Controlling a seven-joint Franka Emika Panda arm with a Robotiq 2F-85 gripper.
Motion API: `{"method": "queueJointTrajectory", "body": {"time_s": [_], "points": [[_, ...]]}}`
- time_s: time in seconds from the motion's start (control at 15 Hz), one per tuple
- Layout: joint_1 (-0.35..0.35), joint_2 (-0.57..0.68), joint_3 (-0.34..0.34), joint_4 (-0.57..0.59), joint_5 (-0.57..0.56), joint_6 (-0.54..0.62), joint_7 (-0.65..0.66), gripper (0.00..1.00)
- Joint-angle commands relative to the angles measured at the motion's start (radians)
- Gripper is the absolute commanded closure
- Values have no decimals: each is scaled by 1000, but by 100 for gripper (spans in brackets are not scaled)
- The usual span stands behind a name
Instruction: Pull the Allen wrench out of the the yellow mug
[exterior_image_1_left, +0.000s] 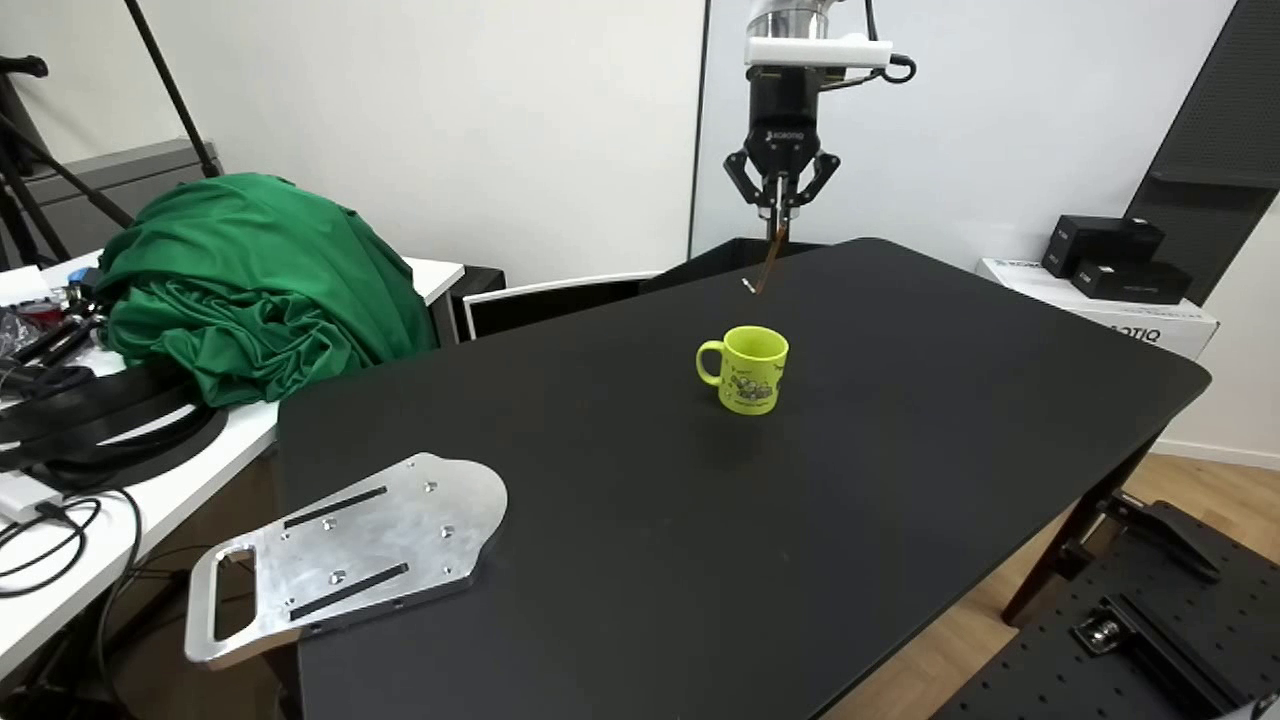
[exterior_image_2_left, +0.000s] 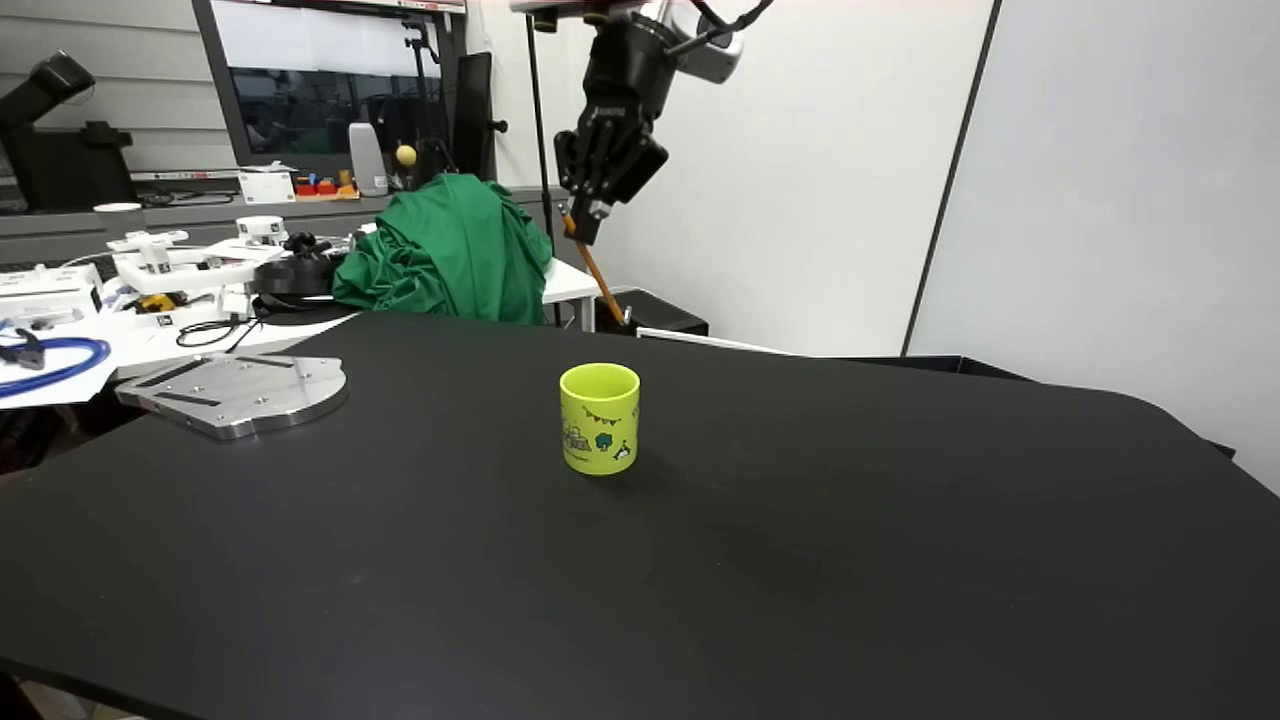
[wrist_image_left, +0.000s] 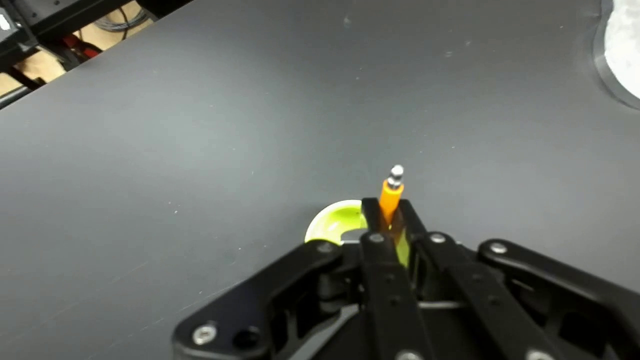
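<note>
The yellow mug (exterior_image_1_left: 752, 385) stands upright on the black table in both exterior views (exterior_image_2_left: 600, 430). Its handle shows only in an exterior view. The Allen wrench (exterior_image_1_left: 768, 268) is a thin orange-brown rod with bare metal ends, outside the mug. My gripper (exterior_image_1_left: 777, 228) is shut on the wrench and holds it tilted, well above the table. In an exterior view the wrench (exterior_image_2_left: 602, 276) slants down from the gripper (exterior_image_2_left: 581, 230). In the wrist view the wrench (wrist_image_left: 391, 197) sits between the fingertips (wrist_image_left: 388, 212), which partly hide the mug (wrist_image_left: 327, 222) below.
A silver metal plate (exterior_image_1_left: 400, 530) lies at one end of the black table (exterior_image_1_left: 640, 590), also seen in an exterior view (exterior_image_2_left: 250, 390) and at the wrist view's edge (wrist_image_left: 625, 55). A green cloth heap (exterior_image_1_left: 260, 290) lies on a white side table. White boxes and walls stand behind.
</note>
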Motion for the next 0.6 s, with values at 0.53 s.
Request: {"method": "queueJointTrajectory", "body": {"time_s": [0.53], "points": [[-49, 45, -116, -95, -371, 197, 16, 98]]}}
